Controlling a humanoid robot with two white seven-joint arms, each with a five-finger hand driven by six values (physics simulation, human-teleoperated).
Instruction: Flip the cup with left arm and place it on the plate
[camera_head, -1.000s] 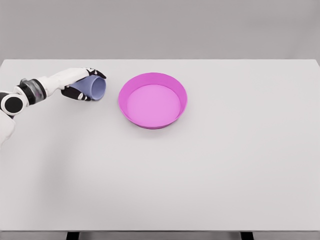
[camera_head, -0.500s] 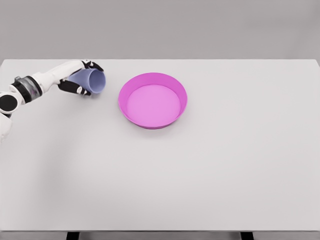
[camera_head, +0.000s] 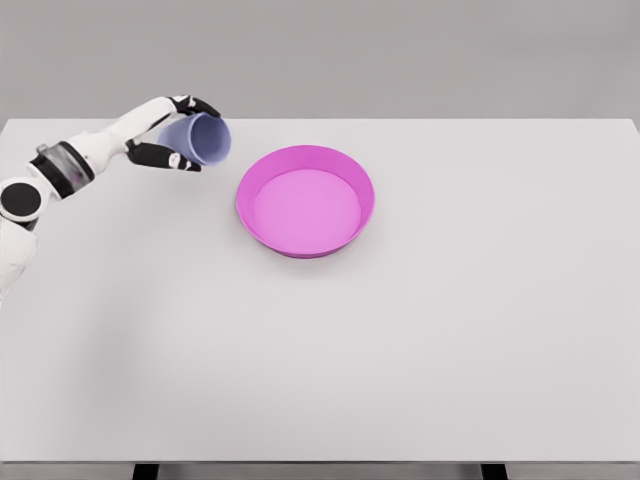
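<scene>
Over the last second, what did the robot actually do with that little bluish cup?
The left hand, gripping the pale blue cup throughout, carried it up and to the right, toward the round pink plate, tipping its mouth further upward. The plate stayed put on the white table.

A wide white counter (camera_head: 420, 350) fills nearly the whole view, its far edge running straight across the upper part and its near edge along the bottom, where two dark supports show beneath it. One thing rests directly on its surface: a round magenta plate (camera_head: 306, 200) with a raised rim, sitting left of the middle and toward the far side. It lies flat, its lighter pink floor facing up. A faint soft shadow falls on the counter at the left.
</scene>
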